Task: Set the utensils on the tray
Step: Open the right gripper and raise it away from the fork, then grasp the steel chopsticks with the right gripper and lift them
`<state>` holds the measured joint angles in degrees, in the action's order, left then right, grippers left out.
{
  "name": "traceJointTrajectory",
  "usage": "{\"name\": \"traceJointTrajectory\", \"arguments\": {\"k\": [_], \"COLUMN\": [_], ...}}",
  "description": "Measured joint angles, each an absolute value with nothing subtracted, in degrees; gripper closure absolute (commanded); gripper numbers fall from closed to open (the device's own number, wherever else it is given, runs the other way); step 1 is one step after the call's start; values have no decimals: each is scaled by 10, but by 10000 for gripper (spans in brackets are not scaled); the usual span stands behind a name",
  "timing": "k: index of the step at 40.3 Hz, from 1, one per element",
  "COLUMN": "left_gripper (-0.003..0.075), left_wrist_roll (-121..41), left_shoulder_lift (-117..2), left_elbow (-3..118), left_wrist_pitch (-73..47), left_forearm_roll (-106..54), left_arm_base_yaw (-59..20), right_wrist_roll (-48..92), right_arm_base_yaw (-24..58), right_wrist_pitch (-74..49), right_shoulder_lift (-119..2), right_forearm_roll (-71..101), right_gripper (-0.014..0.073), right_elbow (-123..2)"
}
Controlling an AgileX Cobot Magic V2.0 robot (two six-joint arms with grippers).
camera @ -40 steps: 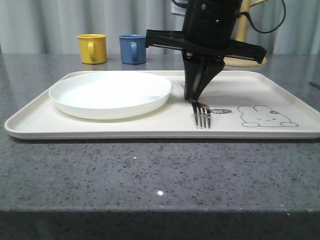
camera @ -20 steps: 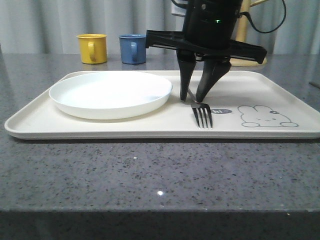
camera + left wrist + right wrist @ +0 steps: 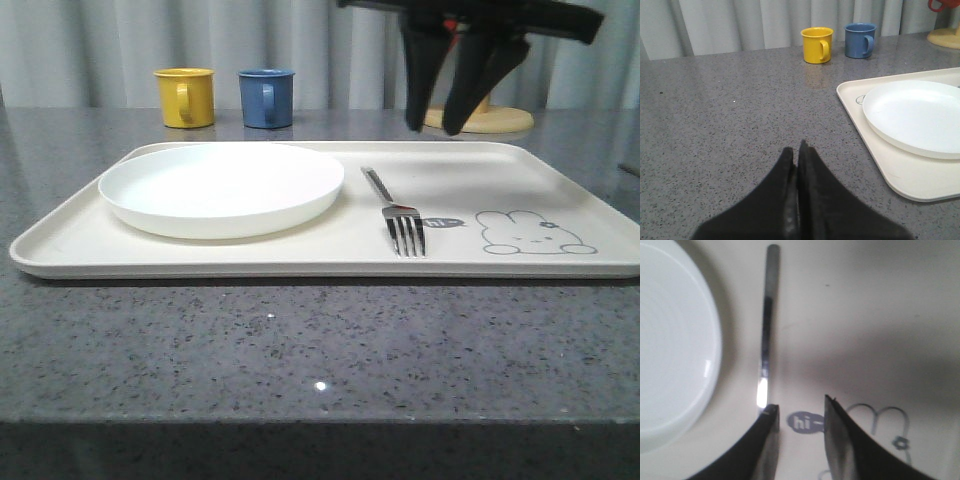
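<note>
A silver fork [image 3: 396, 215] lies flat on the cream tray [image 3: 300, 258], tines toward the front, between the white plate and the rabbit drawing [image 3: 533, 232]. My right gripper [image 3: 440, 126] hangs open above the tray's back, well clear of the fork. In the right wrist view the fork handle [image 3: 766, 325] runs beside the gripper [image 3: 801, 409], whose fingers frame the "hi" mark with nothing between them. My left gripper [image 3: 796, 150] is shut and empty over the bare grey table, left of the tray's corner [image 3: 850, 97].
A round white plate [image 3: 220, 186] fills the tray's left half. A yellow mug [image 3: 185, 96] and a blue mug [image 3: 266, 97] stand behind the tray. A pale wooden stand base [image 3: 490, 120] sits at the back right. Grey speckled table [image 3: 300, 340] lies in front.
My right gripper has let go of the fork, opened, and risen from the tray. The fork now lies flat on the tray.
</note>
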<state>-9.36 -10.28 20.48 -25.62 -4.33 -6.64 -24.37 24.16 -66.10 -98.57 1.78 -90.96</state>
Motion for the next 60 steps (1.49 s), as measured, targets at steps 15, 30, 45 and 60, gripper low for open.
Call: {"name": "traceJointTrajectory", "arguments": {"k": [15, 30, 45, 60], "left_gripper": [738, 738, 738, 738], "left_wrist_roll": [-94, -94, -94, -94], "left_shoulder_lift": [-103, -103, -103, -103], "left_elbow": [205, 205, 205, 205], "left_wrist_pitch": [-256, -256, -256, -256], "left_forearm_roll": [-43, -43, -43, -43], "left_arm_base_yaw": [-66, -66, -66, -66], "right_wrist_roll": [-98, 0, 33, 35], "right_arm_base_yaw": [76, -60, -66, -66], "right_wrist_pitch": [-705, -705, -659, -638], "right_shoulder_lift": [-945, -939, -957, -996], "right_forearm_roll": [-16, 11, 41, 42], "right_gripper": [331, 258, 253, 256], "right_elbow": [-911, -838, -783, -783]}}
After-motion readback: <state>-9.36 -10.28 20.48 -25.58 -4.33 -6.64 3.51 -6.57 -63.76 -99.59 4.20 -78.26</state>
